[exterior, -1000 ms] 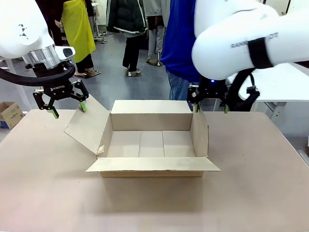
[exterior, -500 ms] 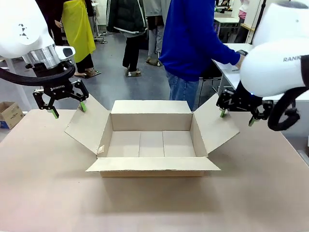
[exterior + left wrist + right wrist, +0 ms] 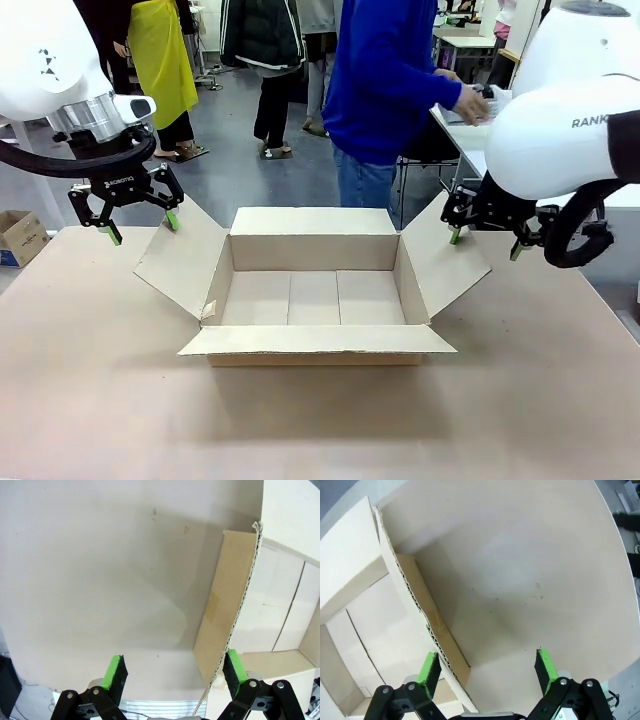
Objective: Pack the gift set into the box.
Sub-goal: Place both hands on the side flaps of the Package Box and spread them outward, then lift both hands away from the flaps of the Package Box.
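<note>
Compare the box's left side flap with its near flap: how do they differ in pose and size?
The left side flap slants up and outward; the near flap lies folded out almost level. The left side flap spans the short side, the near flap the long side. The open left gripper stands at the left side flap's top edge; nothing touches the near flap. Both are plain brown cardboard of one box.

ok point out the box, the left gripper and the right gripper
box (image 3: 313, 297), front view, on its bare inner floor
left gripper (image 3: 143, 228), front view, midway between its fingertips
right gripper (image 3: 485, 243), front view, midway between its fingertips
</note>
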